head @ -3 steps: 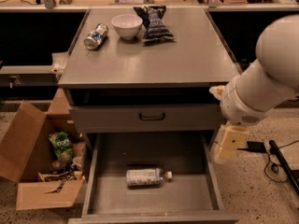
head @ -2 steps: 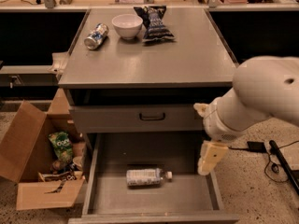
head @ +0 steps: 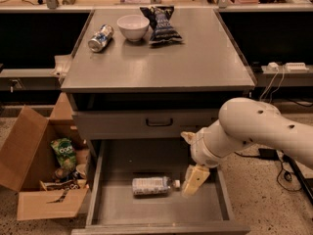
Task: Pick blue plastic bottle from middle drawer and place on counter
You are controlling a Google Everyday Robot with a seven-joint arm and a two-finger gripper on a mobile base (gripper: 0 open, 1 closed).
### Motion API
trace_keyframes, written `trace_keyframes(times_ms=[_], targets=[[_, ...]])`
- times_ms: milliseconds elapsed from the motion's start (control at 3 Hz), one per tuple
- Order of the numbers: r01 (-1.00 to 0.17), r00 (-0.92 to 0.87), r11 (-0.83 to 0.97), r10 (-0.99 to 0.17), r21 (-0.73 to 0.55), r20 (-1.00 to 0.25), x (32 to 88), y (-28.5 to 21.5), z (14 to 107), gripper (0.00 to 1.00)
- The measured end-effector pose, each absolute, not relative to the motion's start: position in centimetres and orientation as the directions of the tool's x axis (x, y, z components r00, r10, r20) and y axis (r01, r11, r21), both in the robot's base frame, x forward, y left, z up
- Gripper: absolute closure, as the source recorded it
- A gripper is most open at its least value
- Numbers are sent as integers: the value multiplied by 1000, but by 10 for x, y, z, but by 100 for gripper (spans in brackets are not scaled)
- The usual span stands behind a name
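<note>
Bottle (head: 151, 185) lies on its side on the drawer (head: 161, 210) floor, cap (head: 177, 183) pointing right, and the gripper (head: 194, 180) hangs just right of that cap, holding nothing, fully open, so it should shift left over the body's middle and come down square across it before closing.

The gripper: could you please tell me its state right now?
Gripper: low over the open grey metal middle drawer, just right of the lying small clear blue plastic bottle; fully open.
</note>
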State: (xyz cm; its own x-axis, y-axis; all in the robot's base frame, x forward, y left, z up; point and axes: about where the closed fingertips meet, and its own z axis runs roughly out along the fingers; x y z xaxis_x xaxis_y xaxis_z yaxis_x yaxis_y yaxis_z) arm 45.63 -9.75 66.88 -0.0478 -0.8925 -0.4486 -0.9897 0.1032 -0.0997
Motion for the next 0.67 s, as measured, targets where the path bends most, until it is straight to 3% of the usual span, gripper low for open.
trace_keyframes(times_ms=[667], targets=[[-992, -46, 95, -893, -87, -449, 464, -86, 638, 0]])
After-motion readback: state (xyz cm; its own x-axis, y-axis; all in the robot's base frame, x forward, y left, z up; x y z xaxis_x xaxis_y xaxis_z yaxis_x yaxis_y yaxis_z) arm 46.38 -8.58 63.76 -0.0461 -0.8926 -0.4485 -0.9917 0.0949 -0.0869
